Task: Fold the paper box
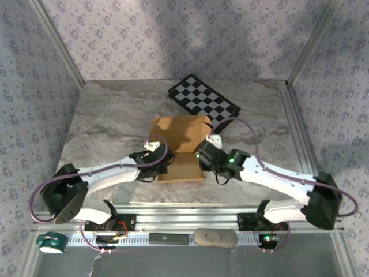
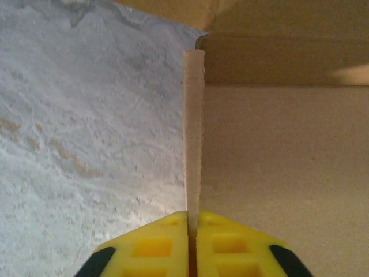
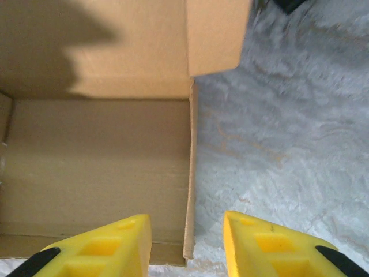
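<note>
Item: box (image 1: 179, 131), tan cardboard, part-formed, mid-surface (image 1: 98, 127), near a checkered board (image 1: 204, 99).
Left claw (image 2: 192, 218): together, clamped on the upright left wall (image 2: 194, 133).
Right claw (image 3: 187, 225): apart, straddling the right wall (image 3: 190, 173), not gripping.
Step, as judged: raising the side walls.
Handling note: close the right claw squarely on its wall's edge, hold both walls vertical, avoid dragging the box; thin card likely creases readily.
</note>
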Controlling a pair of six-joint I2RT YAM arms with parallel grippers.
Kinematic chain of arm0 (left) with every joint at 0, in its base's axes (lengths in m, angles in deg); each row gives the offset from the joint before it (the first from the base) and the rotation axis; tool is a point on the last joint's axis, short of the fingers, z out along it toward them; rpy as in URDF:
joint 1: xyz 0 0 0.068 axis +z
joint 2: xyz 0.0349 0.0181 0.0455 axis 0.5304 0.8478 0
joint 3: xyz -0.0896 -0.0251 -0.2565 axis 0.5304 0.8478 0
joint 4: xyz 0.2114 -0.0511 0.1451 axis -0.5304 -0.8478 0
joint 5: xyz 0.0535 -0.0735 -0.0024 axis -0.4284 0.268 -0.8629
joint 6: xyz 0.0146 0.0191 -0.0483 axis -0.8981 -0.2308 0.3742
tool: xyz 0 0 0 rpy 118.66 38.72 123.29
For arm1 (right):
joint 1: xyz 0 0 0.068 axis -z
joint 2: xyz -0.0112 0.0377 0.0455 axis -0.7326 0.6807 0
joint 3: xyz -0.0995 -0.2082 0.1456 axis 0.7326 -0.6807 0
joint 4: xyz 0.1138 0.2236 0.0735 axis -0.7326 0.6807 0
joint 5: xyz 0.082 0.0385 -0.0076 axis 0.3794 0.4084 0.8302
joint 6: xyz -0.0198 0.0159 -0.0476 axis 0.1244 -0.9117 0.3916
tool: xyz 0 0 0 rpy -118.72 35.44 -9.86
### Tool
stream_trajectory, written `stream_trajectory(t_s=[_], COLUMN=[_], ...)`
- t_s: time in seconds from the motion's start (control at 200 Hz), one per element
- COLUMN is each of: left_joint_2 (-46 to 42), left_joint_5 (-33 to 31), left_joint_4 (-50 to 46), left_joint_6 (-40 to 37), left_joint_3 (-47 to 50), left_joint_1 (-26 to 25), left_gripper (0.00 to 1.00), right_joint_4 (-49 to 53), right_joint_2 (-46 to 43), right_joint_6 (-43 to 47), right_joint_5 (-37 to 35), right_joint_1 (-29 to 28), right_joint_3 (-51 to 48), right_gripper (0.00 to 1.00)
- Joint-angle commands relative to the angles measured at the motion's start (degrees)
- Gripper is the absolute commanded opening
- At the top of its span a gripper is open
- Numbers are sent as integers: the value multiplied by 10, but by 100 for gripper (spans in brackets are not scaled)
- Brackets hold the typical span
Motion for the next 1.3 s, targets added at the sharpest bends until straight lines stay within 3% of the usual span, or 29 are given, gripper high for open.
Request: stream_trajectory(t_s=[0.0,0.08,0.185,0.35,0.43,0.535,0.635,0.745,0.849,0.954,1.054,1.294], left_joint_2=[7,-2,-31,-126,-185,-258,-281,-230,-112,10,68,31], left_joint_5=[-7,-1,5,-8,-22,8,138,274,418,509,536,517], left_joint_4=[25,28,20,-20,-57,-68,-40,15,102,185,242,245], left_joint_6=[-46,-46,-42,-40,-48,-64,-77,-71,-46,-16,10,12], left_joint_3=[-11,-4,1,-4,-17,-12,-5,-7,-19,-42,-45,-33], left_joint_1=[6,6,6,7,30,128,280,419,491,498,487,432], left_gripper=[21,43,54,59,53,45,42,44,41,27,25,22], right_joint_4=[-45,-69,-100,-169,-197,-241,-280,-299,-307,-304,-286,-257], right_joint_2=[-53,-80,-100,-102,-92,-55,5,75,133,177,200,190], right_joint_6=[10,8,2,-15,-15,-12,-11,4,10,18,30,39], right_joint_5=[20,49,92,172,207,265,317,340,352,367,360,330], right_joint_1=[43,87,143,229,270,329,371,381,385,380,363,321], right_joint_3=[-29,-52,-82,-124,-134,-136,-117,-73,-36,-6,20,35], right_gripper=[39,40,40,39,38,38,37,36,34,32,30,30])
